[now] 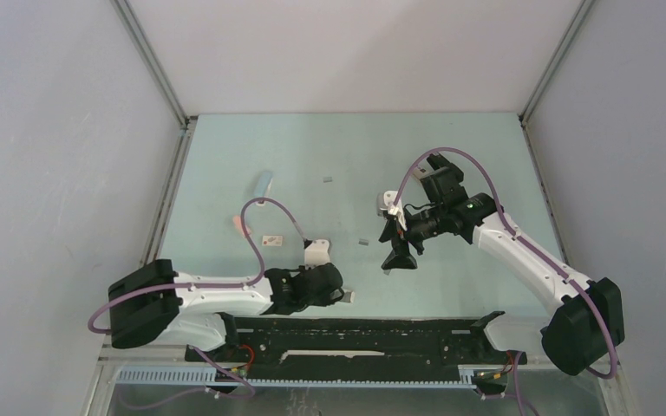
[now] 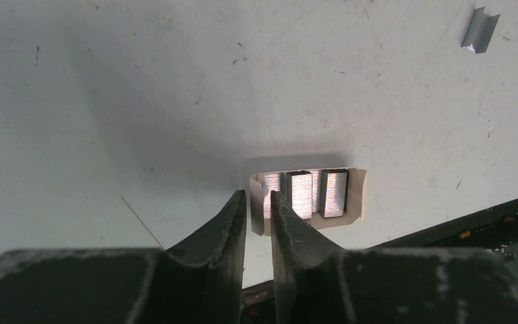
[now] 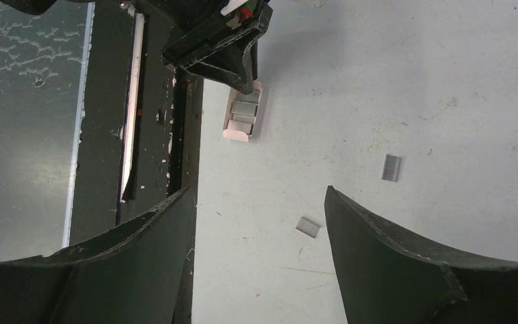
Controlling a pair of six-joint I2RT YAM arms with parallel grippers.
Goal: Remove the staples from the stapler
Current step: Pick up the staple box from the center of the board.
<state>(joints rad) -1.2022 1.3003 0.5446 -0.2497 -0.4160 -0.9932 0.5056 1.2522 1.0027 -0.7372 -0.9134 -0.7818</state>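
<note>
Lower left gripper (image 2: 257, 197), parted by a mere slit and clasping nothing, squarely over one strip of staples (image 2: 300, 194) in the white paper tray (image 2: 357, 192) just beyond its tips; pinch gently, without tipping the tray. Keep right gripper (image 3: 256, 189) wide, empty, clear

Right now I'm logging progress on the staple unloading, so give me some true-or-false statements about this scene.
The right gripper is wide open and empty. True.
The small white open tray holds silvery staple strips. True.
No staples lie loose outside the tray. False: a loose short strip lies on the pale green table.
The left gripper is far from the tray. False: its tips are at the tray's edge.
</note>
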